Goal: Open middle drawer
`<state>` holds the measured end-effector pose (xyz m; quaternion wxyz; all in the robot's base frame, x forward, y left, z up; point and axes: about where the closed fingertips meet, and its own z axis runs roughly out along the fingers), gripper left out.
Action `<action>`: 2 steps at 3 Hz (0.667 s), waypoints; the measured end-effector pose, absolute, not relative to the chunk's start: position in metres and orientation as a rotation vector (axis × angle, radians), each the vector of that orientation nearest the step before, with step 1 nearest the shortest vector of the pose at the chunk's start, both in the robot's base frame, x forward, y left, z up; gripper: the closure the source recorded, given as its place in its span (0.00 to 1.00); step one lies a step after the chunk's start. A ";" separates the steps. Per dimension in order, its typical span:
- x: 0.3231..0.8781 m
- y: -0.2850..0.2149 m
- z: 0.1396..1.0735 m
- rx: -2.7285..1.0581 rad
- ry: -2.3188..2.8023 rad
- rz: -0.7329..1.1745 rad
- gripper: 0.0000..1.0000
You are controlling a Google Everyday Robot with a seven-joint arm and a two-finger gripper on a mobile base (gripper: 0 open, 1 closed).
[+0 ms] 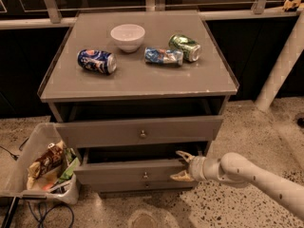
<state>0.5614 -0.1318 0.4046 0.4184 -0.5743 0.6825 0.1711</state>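
Low before the cabinet (137, 82), the gripper (181, 166) holds its fingers spread apart at the right end of the middle drawer (118, 172). The drawer's long front runs left to right, facing open floor (213, 208). A bin (28, 146) crowds the cabinet's left.

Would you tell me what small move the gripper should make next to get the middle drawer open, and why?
Probably a short, straight pull toward the camera. The gripper sits at the right end of the middle drawer, with its fingers spread above and below the front's edge. A wide dark gap shows above the front, so the drawer looks partly out.
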 end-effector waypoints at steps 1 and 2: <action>0.562 -0.132 0.409 -1.440 1.712 0.429 0.65; 0.562 -0.132 0.414 -1.440 1.712 0.429 0.89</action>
